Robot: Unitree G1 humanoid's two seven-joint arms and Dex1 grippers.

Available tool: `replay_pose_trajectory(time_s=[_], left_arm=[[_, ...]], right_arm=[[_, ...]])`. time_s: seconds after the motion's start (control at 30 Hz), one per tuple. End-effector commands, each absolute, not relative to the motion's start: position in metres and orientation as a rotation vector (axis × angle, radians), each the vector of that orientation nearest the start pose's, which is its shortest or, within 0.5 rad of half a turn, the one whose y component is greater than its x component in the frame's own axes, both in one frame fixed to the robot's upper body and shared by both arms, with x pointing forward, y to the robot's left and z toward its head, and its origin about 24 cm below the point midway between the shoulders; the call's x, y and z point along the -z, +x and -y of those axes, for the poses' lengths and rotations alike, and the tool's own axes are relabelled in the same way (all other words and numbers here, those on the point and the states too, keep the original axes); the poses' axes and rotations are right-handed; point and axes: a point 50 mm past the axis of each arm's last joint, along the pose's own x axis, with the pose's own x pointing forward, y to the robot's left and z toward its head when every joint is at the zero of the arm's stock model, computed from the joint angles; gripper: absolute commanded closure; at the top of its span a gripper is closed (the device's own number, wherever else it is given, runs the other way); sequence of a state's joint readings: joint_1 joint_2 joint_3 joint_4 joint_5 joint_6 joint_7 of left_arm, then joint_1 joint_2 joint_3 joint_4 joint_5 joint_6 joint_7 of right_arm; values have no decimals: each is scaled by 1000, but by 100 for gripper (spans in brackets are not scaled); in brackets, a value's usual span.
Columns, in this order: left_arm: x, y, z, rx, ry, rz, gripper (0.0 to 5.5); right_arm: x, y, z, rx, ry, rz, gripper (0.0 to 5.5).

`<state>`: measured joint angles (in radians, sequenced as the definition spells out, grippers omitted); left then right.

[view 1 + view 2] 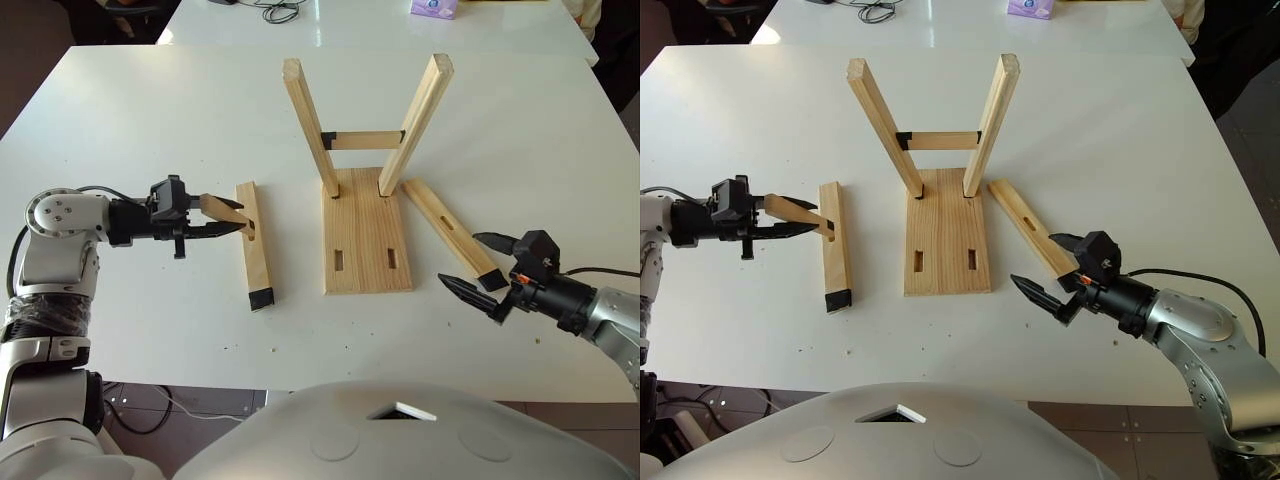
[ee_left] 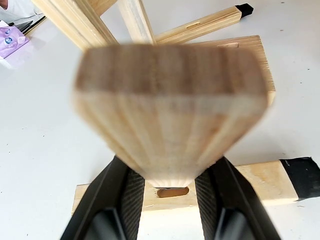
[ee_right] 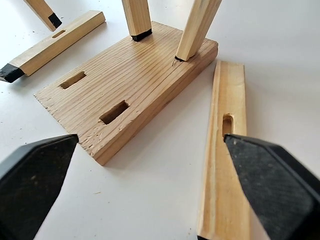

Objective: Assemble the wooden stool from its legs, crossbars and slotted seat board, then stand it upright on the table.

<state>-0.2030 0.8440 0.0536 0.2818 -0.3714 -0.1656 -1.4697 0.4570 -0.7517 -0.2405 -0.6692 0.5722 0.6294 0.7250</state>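
Seat board (image 1: 365, 240) lies flat near the middle of the white table (image 1: 150, 110), its long side running from the far edge toward the near edge. Two legs stand in the slots at its far end, the left one (image 1: 310, 125) and the right one (image 1: 417, 122), leaning apart from each other toward their tops. A black-ended crossbar (image 1: 365, 140) joins them partway up. The two slots at the board's near end, one (image 1: 340, 261) beside the other (image 1: 393, 258), hold nothing.

A loose leg (image 1: 254, 250) lies flat on the table toward the left edge, just beside the board and roughly parallel to it, its black-capped end toward the near edge. The left gripper (image 1: 232, 218) is clenched on a second crossbar (image 1: 222, 209), one finger pressed against each side of it. The crossbar's free end sits at the slot (image 2: 171, 191) in that loose leg. Whether it has entered the slot cannot be told.

Another loose leg (image 1: 440, 222) lies flat toward the right edge, slanting away from the board, its black-capped end (image 1: 492, 281) toward the near right corner. The right gripper (image 1: 460, 259) grasps nothing, and its fingers are spread wide. It sits low over the table with that capped end between its two fingertips, one tip on each side of the leg. The right wrist view shows the leg's slot (image 3: 227, 123) ahead of the fingers, with the board and its empty slots alongside.
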Motion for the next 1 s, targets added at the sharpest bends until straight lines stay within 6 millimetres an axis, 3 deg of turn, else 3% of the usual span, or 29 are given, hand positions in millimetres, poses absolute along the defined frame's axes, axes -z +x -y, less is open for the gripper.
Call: replay_pose_trajectory(time_s=[0.03, 0.5, 0.83, 1.0], left_arm=[[-110, 245, -279, 1279, 488, -217, 419], [-95, 241, -280, 1291, 481, -290, 419], [-92, 235, -273, 1269, 378, -478, 419], [-88, 225, -277, 1314, 441, -570, 419]], right_arm=[[-100, 149, 221, -791, -135, -491, 11], [-99, 147, 221, -788, -138, -498, 11], [-96, 146, 223, -776, -162, -512, 11], [-96, 145, 223, -775, -167, -507, 11]])
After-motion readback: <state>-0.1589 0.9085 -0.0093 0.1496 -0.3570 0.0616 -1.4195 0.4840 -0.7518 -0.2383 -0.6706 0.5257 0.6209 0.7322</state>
